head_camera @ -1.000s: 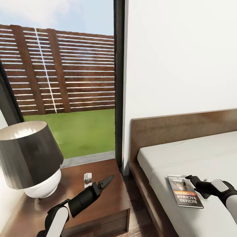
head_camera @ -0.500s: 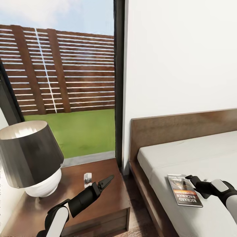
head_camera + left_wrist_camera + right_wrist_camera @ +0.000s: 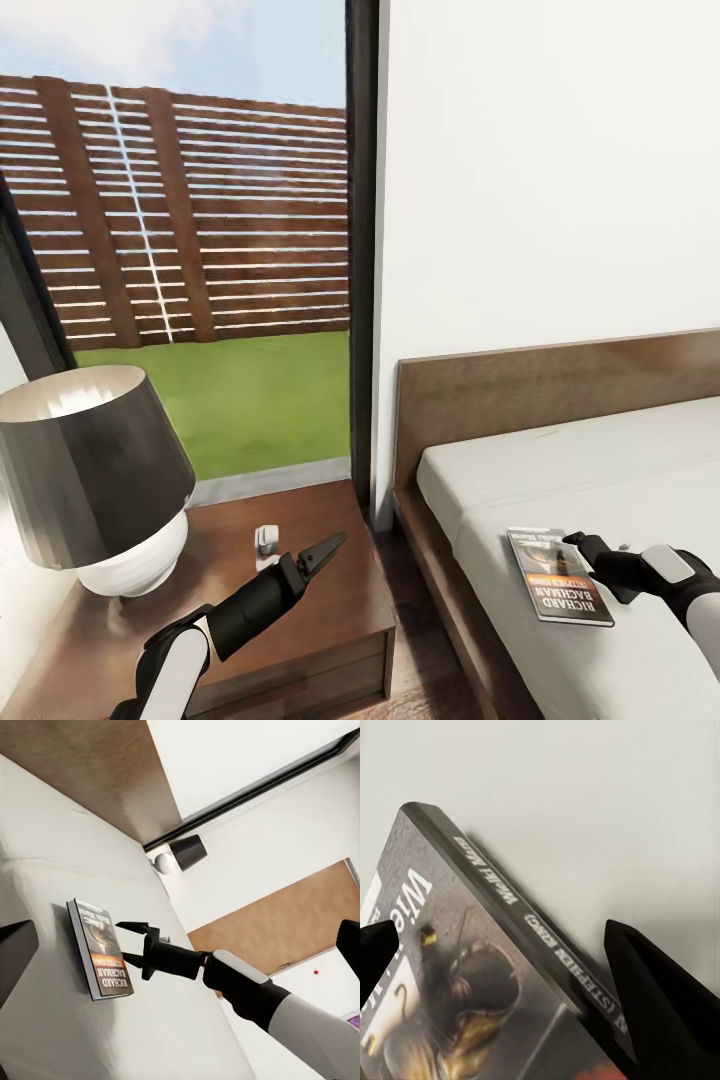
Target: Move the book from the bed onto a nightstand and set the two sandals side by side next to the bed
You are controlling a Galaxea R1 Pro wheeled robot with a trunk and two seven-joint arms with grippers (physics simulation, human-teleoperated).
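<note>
Jaws of the right gripper (spread) straddle the book's edge on the bed.

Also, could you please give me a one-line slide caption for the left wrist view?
Right gripper, open, reaching the edge of the book lying on the bed.

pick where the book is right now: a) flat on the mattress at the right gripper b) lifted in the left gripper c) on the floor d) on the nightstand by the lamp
a: the book lies flat on the bed's mattress, with the open right gripper at its edge.
</note>
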